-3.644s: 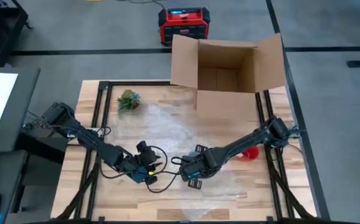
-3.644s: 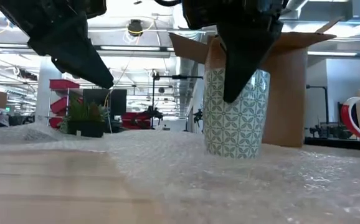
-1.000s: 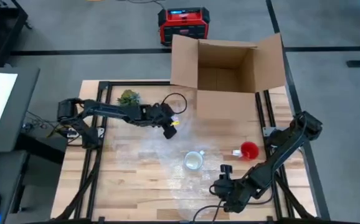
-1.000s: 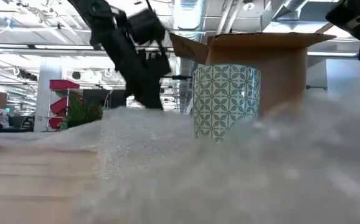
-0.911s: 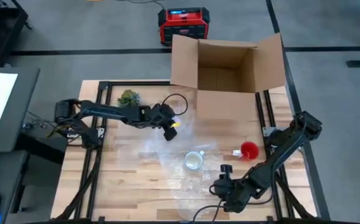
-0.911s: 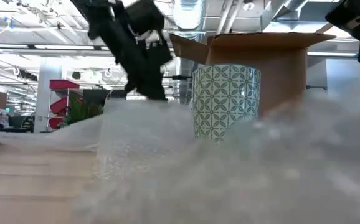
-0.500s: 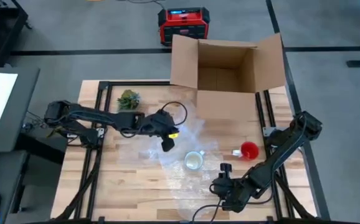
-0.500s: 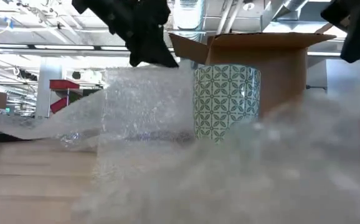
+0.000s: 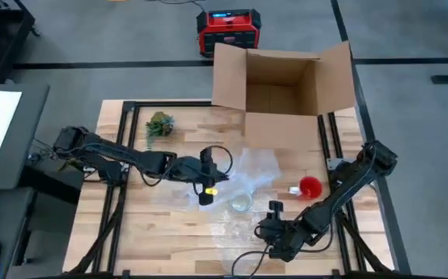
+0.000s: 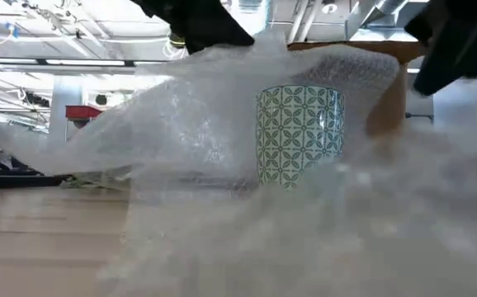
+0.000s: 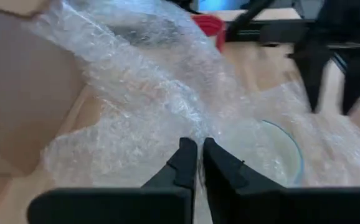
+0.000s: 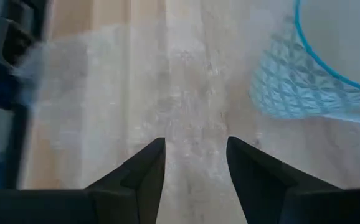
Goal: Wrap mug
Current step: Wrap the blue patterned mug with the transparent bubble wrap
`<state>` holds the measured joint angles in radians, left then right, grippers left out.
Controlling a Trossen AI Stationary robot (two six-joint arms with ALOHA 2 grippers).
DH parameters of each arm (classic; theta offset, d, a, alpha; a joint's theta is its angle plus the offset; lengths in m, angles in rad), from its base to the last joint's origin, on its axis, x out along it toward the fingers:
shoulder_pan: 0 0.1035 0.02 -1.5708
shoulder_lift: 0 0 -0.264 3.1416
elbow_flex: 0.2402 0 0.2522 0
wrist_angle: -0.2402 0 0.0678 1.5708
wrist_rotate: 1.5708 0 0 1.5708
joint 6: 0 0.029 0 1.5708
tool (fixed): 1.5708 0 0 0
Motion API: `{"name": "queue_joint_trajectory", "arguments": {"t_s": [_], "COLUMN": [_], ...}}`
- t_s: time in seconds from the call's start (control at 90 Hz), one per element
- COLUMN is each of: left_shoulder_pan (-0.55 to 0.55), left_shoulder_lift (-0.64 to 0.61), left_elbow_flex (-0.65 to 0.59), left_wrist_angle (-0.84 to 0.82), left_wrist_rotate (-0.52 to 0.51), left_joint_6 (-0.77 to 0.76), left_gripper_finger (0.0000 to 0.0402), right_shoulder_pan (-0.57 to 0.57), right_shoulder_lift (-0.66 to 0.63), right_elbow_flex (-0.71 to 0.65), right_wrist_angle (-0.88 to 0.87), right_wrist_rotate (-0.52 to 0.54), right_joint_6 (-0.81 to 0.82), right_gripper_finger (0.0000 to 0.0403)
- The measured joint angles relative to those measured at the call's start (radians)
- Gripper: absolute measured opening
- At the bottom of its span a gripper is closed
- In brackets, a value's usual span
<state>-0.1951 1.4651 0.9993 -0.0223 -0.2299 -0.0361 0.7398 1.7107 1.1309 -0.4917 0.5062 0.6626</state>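
A white mug with a teal lattice pattern [image 10: 300,136] stands upright on a sheet of bubble wrap [image 9: 251,167] spread over the wooden table; from above its rim shows [image 9: 241,203]. My left gripper [image 9: 206,188] hovers just left of the mug, shut on a raised part of the wrap [image 10: 222,99], which hangs like a tent behind the mug. My right gripper [image 9: 274,225] stands open, low over the wrap, on the mug's near right side with nothing between its fingers [image 12: 195,155]. My left gripper pinches the bubble wrap [image 11: 195,134] between its two shut fingers [image 11: 183,158]. One layer or several, I cannot tell. The held part is lifted above the mug's rim. From there the wrap slopes down to the table, where the rest lies under the mug.
An open cardboard box [image 9: 282,89] stands at the far edge. A red mug [image 9: 309,187] sits right of the wrap, a small potted plant [image 9: 160,124] at the far left. A red device [image 9: 229,31] lies on the floor beyond the table.
My left gripper has gone up and toward the table's near edge, to the mug's left side, still shut on the wrap. The wrap's far part has risen off the table and folded over toward the mug. My right gripper has crept toward the mug.
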Motion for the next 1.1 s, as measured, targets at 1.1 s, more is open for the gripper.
{"name": "queue_joint_trajectory", "arguments": {"t_s": [1.1], "left_shoulder_pan": [-0.204], "left_shoulder_lift": [-0.071], "left_elbow_flex": [0.0], "left_wrist_angle": [-0.052], "left_wrist_rotate": [-0.139], "left_joint_6": [0.189], "left_gripper_finger": [0.0], "right_shoulder_pan": [0.03], "right_shoulder_lift": [-0.286], "right_elbow_flex": [0.043], "right_wrist_angle": [-0.306], "right_wrist_rotate": [0.239], "right_joint_6": [0.022], "right_gripper_finger": [0.0175]}}
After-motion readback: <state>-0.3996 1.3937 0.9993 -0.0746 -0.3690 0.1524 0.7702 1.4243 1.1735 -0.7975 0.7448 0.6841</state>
